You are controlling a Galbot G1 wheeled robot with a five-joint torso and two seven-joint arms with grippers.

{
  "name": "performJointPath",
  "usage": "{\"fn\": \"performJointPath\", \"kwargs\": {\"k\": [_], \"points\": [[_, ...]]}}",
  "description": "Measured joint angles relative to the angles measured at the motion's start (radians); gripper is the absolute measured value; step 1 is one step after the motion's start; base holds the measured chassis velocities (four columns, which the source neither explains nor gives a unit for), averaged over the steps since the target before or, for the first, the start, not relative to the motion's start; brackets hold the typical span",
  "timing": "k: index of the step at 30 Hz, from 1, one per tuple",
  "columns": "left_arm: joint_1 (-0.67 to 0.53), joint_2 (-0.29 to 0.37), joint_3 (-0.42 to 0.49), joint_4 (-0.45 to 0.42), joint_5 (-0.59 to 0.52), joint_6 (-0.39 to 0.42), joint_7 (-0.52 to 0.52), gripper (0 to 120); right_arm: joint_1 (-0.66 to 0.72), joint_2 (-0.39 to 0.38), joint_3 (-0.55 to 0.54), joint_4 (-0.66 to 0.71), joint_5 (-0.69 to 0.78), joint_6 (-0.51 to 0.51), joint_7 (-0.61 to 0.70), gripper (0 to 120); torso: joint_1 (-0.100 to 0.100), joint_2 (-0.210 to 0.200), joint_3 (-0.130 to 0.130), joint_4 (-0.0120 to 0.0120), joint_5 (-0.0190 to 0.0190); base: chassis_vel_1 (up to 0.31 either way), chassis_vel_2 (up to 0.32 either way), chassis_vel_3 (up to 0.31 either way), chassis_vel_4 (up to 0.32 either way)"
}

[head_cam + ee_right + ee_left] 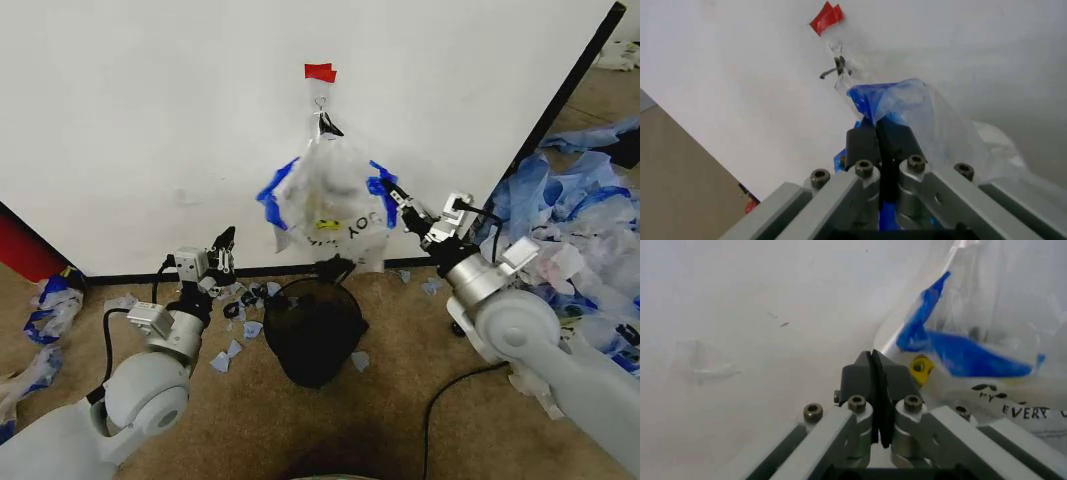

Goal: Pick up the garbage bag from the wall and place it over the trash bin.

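Note:
The garbage bag (330,205), clear with blue handles and black print, hangs from a small hook (320,102) on the white wall (150,120), under a red tape patch (320,72). My right gripper (390,190) is shut on the bag's blue handle (875,97) at its right side. My left gripper (226,243) is shut with nothing in it, low and to the left of the bag, apart from it. In the left wrist view the bag (987,340) lies just beyond the shut fingertips (863,367). The black mesh trash bin (313,330) stands on the floor below the bag.
Heaps of blue-and-white plastic scraps lie at the right (585,210) and at the left (50,305). Small scraps (235,345) litter the carpet beside the bin. A black cable (450,395) crosses the floor. The wall's black edge (565,85) runs diagonally at the right.

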State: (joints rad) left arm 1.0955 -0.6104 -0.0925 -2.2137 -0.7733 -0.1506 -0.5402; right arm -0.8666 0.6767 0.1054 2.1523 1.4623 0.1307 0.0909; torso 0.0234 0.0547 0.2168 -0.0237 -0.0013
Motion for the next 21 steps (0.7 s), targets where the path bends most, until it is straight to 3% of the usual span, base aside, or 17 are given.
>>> {"fn": "performJointPath", "kwargs": {"k": [7,16,21], "points": [[0.009,-0.004,0.0,-0.005,-0.023,-0.001,0.0,2,0.006,0.022,-0.034,-0.011,-0.023,0.0,-0.009,0,0.0,0.0,0.0,0.0003,0.0004,0.0,0.0,0.0,0.0],[-0.059,0.0,0.014,-0.002,-0.197,-0.04,0.088,31,0.038,0.039,-0.071,-0.034,-0.04,-0.001,-0.004,0,0.0,0.0,0.0,0.0,0.0002,0.0,0.0,0.0,0.0],[-0.137,-0.012,0.06,0.055,-0.243,-0.047,0.122,48,0.045,0.047,-0.077,-0.038,-0.045,-0.002,0.0,0,0.0,0.0,0.0,0.0,0.0002,0.0,0.0,0.0,0.0]]}}
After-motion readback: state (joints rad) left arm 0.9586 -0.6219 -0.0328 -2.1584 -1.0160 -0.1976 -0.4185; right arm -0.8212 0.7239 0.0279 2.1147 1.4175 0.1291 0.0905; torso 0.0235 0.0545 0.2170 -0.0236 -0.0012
